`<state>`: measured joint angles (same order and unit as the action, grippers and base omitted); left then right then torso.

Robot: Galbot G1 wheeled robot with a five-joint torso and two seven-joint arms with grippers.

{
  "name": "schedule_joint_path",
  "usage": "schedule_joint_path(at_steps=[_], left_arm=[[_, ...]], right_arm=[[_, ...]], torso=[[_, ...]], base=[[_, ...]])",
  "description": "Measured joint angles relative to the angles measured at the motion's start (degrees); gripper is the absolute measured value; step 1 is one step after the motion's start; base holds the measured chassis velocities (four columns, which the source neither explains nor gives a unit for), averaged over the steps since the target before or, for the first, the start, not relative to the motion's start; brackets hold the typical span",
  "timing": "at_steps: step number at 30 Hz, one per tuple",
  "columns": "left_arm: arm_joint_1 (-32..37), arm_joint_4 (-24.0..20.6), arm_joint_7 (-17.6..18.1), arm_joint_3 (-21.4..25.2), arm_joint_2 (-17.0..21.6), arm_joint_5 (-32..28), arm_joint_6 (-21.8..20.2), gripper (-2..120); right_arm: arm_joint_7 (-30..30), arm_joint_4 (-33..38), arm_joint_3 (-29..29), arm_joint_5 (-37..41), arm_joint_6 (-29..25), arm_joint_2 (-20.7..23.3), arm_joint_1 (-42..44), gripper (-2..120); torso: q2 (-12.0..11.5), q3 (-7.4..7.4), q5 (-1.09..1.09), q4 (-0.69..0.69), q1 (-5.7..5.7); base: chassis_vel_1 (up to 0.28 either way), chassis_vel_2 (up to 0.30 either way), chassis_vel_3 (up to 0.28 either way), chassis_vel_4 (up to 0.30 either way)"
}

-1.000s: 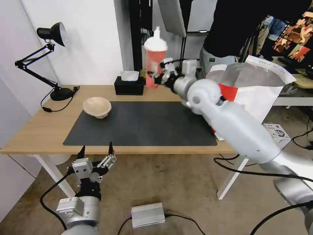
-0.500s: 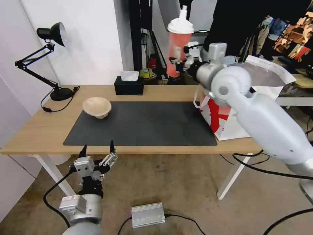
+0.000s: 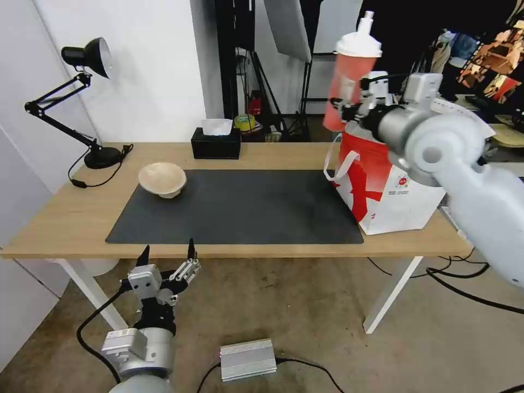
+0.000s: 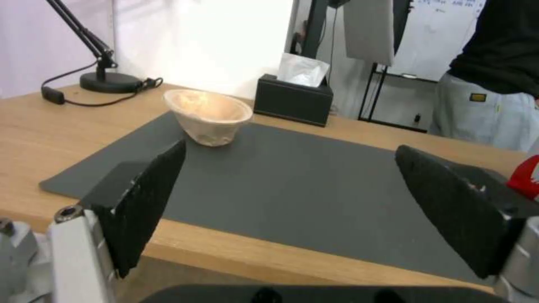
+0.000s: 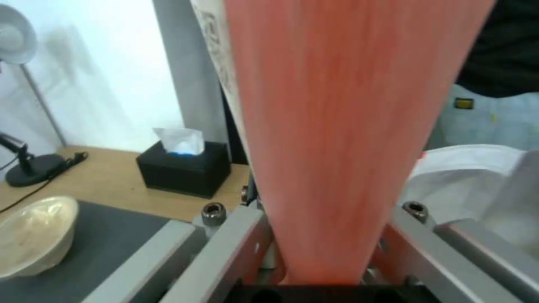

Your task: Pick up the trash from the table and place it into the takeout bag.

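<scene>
The right end effector (image 3: 349,103) pinches a tall red cup (image 3: 344,90) with a white domed lid above the takeout bag (image 3: 382,185); the left end effector (image 3: 168,259) is spread.

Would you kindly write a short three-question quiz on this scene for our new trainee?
1. True or false: the red cup stands on the dark mat.
2. Which tool holds the cup: A) left tool, B) right tool?
3. Fill in: the beige bowl rests at the mat's far ___ corner.

Key
1. False: the right tool holds it in the air by the takeout bag.
2. B; the left tool hangs open in front of the table.
3. Left.
</scene>
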<state>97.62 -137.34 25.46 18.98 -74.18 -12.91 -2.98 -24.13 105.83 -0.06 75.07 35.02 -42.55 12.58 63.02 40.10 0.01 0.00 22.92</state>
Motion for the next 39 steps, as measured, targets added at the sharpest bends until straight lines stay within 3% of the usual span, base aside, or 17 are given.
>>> schedule_joint_path(at_steps=[2, 8, 26, 39], left_arm=[[0.07, 0.06, 0.01, -0.20, -0.06, 0.25, 0.00, 100], [0.28, 0.20, 0.01, -1.04, -0.86, 1.02, -0.01, 100], [0.75, 0.18, 0.00, -1.25, -1.08, 1.77, -0.01, 100], [0.12, 0.55, -0.02, -1.53, -1.04, 1.88, 0.10, 100]], right_arm=[[-0.12, 0.01, 1.74, 1.69, 0.59, 2.81, -0.63, 5], [-0.20, -0.01, 2.90, 3.01, 1.39, 5.54, -0.80, 5], [-0.22, -2.36, 5.30, 3.49, 5.90, 10.50, 0.35, 5], [3.16, -8.51, 0.27, -1.31, 6.48, 11.83, -1.30, 5]], torso=[[0.00, 0.00, -0.01, 0.00, 0.00], [0.00, 0.00, -0.01, 0.00, 0.00], [0.00, 0.00, 0.00, 0.00, 0.00], [0.00, 0.00, -0.01, 0.00, 0.00]], base=[[0.000, 0.000, 0.000, 0.000], [0.000, 0.000, 0.000, 0.000], [0.000, 0.000, 0.000, 0.000], [0.000, 0.000, 0.000, 0.000]])
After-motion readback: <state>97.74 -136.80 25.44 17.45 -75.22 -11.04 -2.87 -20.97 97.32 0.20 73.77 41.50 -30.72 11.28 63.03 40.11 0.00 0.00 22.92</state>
